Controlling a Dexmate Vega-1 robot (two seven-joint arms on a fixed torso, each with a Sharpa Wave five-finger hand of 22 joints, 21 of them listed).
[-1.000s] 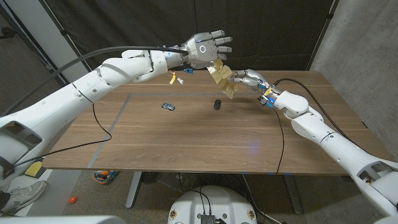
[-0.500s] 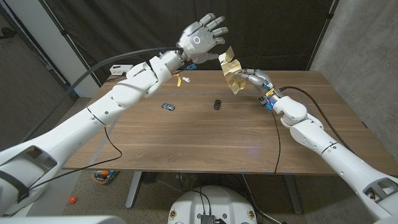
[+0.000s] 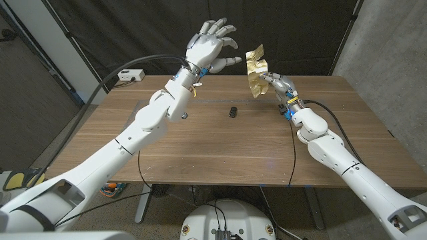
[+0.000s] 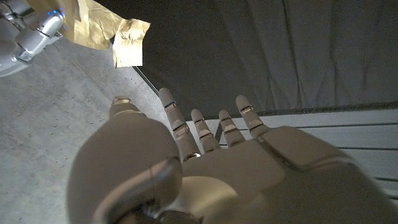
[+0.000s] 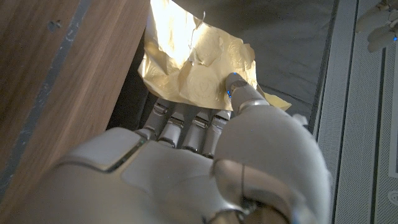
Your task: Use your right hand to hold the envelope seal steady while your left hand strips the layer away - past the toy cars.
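Note:
My right hand (image 3: 277,86) holds a crumpled golden-brown envelope (image 3: 255,69) upright above the table's far edge. In the right wrist view the thumb (image 5: 240,93) presses on the envelope (image 5: 193,65) and the fingers lie behind it. My left hand (image 3: 212,43) is raised to the envelope's left, apart from it, fingers spread and holding nothing. The left wrist view shows the left hand (image 4: 205,168) below the envelope (image 4: 102,26), which has a pale flap (image 4: 128,50) at one corner. A black toy car (image 3: 232,111) stands on the table (image 3: 220,150).
My left forearm (image 3: 163,107) crosses the table's far left part, with a yellow tag (image 3: 195,86) at the wrist. A white power strip (image 3: 130,75) lies on the table's far left corner. Black curtains hang behind, and a grey wall stands at the right.
My left hand has come away from the envelope and risen up and to the left, fingers spread. My right hand has lifted the envelope higher. The left forearm now covers the blue toy car.

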